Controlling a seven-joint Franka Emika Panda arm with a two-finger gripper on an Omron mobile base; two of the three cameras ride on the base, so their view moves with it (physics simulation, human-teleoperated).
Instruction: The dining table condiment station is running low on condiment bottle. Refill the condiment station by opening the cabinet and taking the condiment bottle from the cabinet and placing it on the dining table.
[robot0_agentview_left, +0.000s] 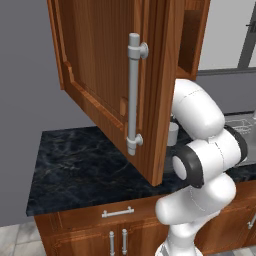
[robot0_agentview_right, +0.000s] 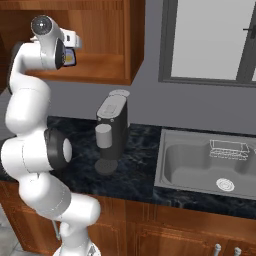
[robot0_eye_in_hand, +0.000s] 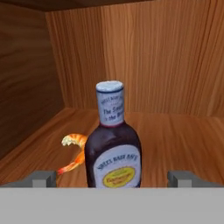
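Condiment bottle (robot0_eye_in_hand: 113, 144) stands upright on the wooden floor of the cabinet (robot0_agentview_left: 100, 65), a dark maroon body with a pale blue-grey cap and a white and yellow label facing the hand camera. In the hand view it sits between the two grey fingertips (robot0_eye_in_hand: 41, 178) of the pincer (robot0_eye_in_hand: 113, 179), which stand spread to their widest, one well to each side of the bottle, neither touching it. The pincer is released and grasps nothing. Just beside the bottle, on its left in that view and a little behind it, lies a small orange shrimp (robot0_eye_in_hand: 74, 153) on the same cabinet floor. The cabinet's wooden back and side walls rise behind them.

From the left base view the cabinet door hangs swung open toward the camera, its raised panel and long vertical silver bar handle (robot0_agentview_left: 133, 92) in front of the white arm, which bends upward behind the door's edge. From the right base view the arm reaches up to the open cabinet shelf, its hand at the shelf mouth. Below, on the black veined worktop (robot0_agentview_right: 135, 170), stands a dark coffee machine (robot0_agentview_right: 112, 127) with a grey spout on its front, and a steel sink (robot0_agentview_right: 205, 167) lies to the right under a window (robot0_agentview_right: 210, 37).
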